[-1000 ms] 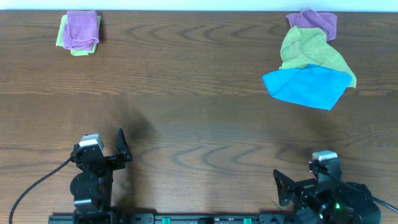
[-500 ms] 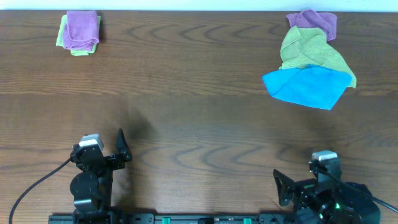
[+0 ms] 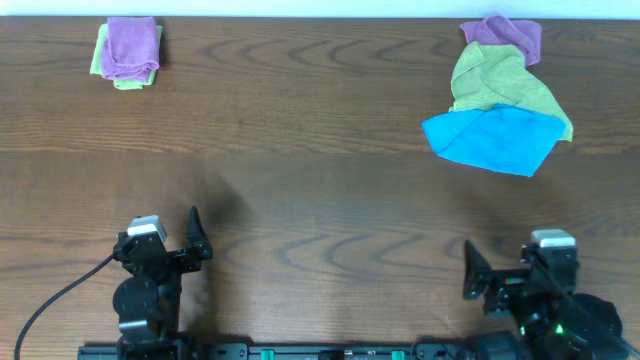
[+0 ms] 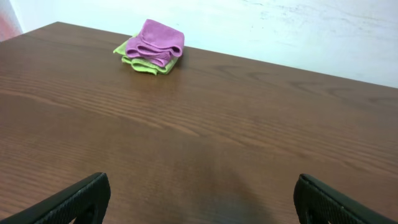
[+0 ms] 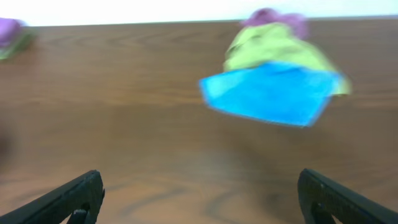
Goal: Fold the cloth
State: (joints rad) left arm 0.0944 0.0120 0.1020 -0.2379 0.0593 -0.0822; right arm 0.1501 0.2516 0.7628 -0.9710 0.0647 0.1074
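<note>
Blue cloth (image 3: 490, 141) lies flat at far right of table (image 3: 320, 200). Green cloth (image 3: 503, 82) overlaps its far edge, purple cloth (image 3: 508, 36) behind that. Folded purple-on-green stack (image 3: 129, 50) sits far left. At front edge, left gripper (image 4: 199, 202) and right gripper (image 5: 199, 196) are spread wide, holding nothing, well apart from cloths. Right wrist view blurred.

Dark brown wood-grain table (image 3: 300, 150), white wall (image 4: 280, 25) behind its far edge, soft even light
</note>
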